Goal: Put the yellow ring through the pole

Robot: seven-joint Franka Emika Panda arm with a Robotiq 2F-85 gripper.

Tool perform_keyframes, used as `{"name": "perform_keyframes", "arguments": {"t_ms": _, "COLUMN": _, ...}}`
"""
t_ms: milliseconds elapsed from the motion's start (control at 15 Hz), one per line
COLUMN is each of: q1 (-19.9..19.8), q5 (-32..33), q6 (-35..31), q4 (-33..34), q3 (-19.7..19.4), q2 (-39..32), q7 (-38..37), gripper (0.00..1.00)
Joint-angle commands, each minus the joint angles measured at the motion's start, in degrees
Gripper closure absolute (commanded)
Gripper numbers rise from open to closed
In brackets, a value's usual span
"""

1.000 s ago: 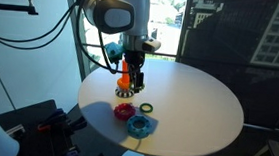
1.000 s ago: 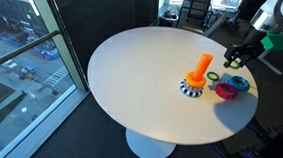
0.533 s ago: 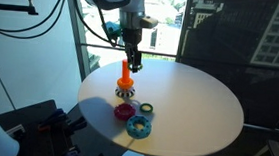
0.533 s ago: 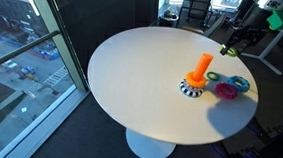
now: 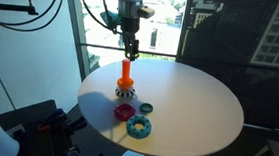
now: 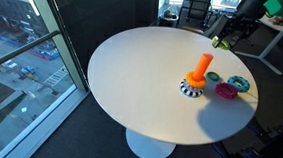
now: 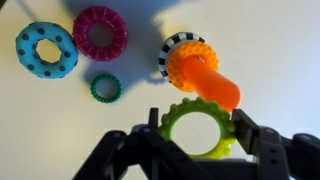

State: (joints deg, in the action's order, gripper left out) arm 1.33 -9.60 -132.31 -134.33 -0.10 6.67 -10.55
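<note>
Yellow, with a greenish cast and a toothed outer edge, the yellow ring (image 7: 197,107) sits clamped in the claw (image 5: 129,53). The two dark fingers (image 7: 244,130) press on its left and right sides, so the jaws stand about a ring's width apart. In the wrist view the ring lies flat, its hole open to the white counter (image 5: 198,103) beneath. The rounded top of the pole (image 7: 205,78) just meets the ring's upper rim in that picture, not inside the hole.

In both exterior views the claw hangs above the pole, clear of its tip, with the arm coming down from overhead. The ring itself can be made out in the second.

The orange pole stands upright on a round black-and-white striped base (image 7: 175,48), set a little way in from the counter's edge. Three more rings lie flat between the pole and that same edge. These are a magenta-red ring (image 7: 82,35), a blue ring (image 7: 30,50) with dark dots just beside it, and a small green ring (image 7: 95,88) near both.
</note>
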Motion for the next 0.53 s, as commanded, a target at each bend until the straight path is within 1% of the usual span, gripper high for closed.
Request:
{"name": "perform_keyframes", "arguments": {"t_ms": 0, "q1": 0.6, "q5": -1.6, "q6": 2.9, "q4": 1.8, "q3": 0.8, "q2": 0.1, "q7": 1.4, "gripper": 0.52}}
{"name": "perform_keyframes", "arguments": {"t_ms": 467, "q1": 1.2, "q5": -0.8, "q6": 5.1, "q4": 1.9, "q3": 2.0, "q2": -1.2, "q7": 0.9, "gripper": 0.52}}
